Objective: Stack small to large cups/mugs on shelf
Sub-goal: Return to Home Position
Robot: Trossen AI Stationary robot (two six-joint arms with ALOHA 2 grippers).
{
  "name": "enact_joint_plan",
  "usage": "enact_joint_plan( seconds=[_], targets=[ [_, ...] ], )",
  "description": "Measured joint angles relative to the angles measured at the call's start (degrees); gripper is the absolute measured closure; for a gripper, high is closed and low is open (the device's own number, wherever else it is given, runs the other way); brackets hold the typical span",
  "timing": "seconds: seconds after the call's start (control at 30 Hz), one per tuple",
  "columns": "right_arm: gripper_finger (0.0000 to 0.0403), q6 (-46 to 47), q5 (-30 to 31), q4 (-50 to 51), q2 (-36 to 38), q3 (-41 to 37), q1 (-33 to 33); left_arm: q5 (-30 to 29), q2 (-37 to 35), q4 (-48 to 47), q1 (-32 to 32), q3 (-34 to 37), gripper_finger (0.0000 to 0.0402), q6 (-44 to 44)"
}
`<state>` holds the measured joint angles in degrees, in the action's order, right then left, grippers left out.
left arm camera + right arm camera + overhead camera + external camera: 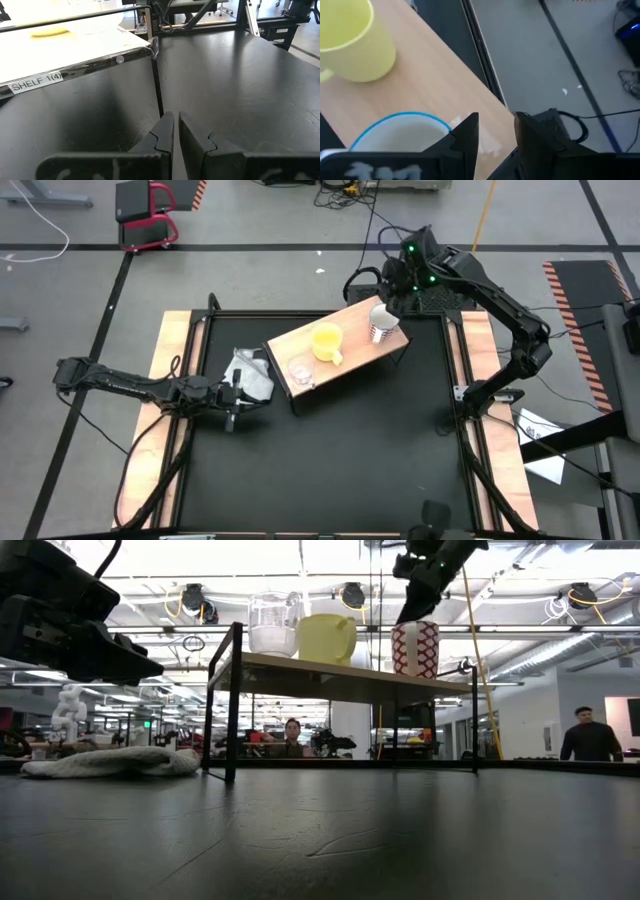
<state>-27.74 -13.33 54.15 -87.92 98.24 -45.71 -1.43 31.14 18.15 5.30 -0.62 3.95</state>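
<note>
Just under my right claw (pixel 496 120), which is partly open and empty, the white mug (pixel 400 132) stands on the shelf (pixel 360 348), with the yellow mug (pixel 327 340) and glass cup (pixel 300 368) lined up beyond it. Placing looks done; next I'd lift straight clear, then go home. My left claw (pixel 175 120), closed and empty, rests beside the shelf.

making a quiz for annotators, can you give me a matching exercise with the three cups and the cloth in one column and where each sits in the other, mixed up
Things:
1. clear glass cup
2. yellow mug
3. white and red mug
4. cloth

Places:
A. on the black table, beside the shelf
B. middle of the shelf top
C. shelf end below the right gripper
D. shelf end nearest the cloth

Pairs: 1-D, 2-B, 3-C, 4-A
</note>
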Motion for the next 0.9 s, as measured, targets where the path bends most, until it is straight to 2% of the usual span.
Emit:
enact_joint_plan(
  seconds=[0.13, 0.27, 0.37, 0.5, 0.63, 0.77, 0.9],
  targets=[
    [0.0288, 0.14, 0.01, -1.79, 2.05, 0.02, 1.22, 0.0, 0.0, 0.0, -0.01, 0.0, 0.0371, -0.86],
    [0.03, 4.45, -0.09, -4.35, 5.17, 0.02, 2.34, -0.02, -0.02, -0.02, 0.0, 0.0, 0.0371, -1.43],
    [0.0324, 6.41, -0.22, -4.04, 7.99, 0.03, 3.99, -0.02, 0.0, -0.08, 0.0, 0.0, 0.0371, -1.78],
    [0.0385, 7.44, -0.42, -0.7, 10.85, 0.04, 7.19, -0.04, 0.0, -0.09, 0.0, 0.0, 0.0371, -2.56],
    [0.0395, 8.47, -0.38, 5.75, 13.46, -0.27, 11.27, -0.06, -0.01, -0.09, 0.0, 0.0, 0.0371, -3.07],
    [0.0401, 10.59, -0.44, 9.06, 17.18, -4.97, 16.69, -0.07, 0.0, -0.13, -0.02, 0.0, 0.0371, -3.53],
    [0.0402, 14.14, -0.32, 7.64, 22.68, -13.8, 22.13, -0.07, -0.02, -0.13, -0.01, 0.0, 0.0371, -4.22]
  ],
)
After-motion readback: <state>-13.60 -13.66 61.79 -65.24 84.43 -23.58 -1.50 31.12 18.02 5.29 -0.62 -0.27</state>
